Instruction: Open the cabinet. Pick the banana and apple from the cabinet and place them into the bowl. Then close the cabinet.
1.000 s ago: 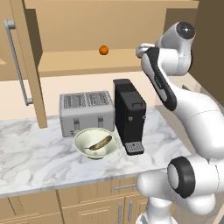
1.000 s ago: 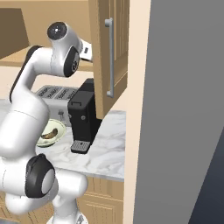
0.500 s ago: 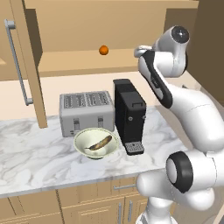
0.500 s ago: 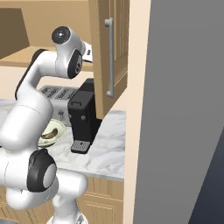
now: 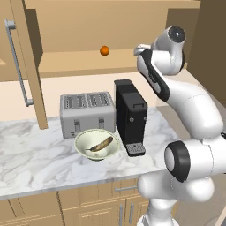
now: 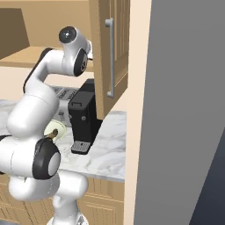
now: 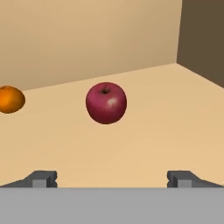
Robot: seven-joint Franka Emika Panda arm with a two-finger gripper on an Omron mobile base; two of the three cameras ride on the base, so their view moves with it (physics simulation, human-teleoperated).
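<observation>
Fingers (image 7: 113,178) spread wide apart, empty, aimed into open cabinet (image 5: 88,31); fingertips (image 7: 43,178) low in hand view, short of apple (image 7: 106,103). Apple resting on cabinet shelf, stem up, centred between the tips and well away from right inner wall; orange ball (image 7: 10,99) farther left on same shelf, well apart from apple. Left cabinet door (image 5: 26,66) swung outward, right door (image 6: 110,52) likewise. Bowl (image 5: 96,145) on marble worktop (image 5: 31,159) just in front of toaster (image 5: 86,112), beside black coffee machine (image 5: 130,115). Banana (image 5: 99,145) lying inside bowl.
</observation>
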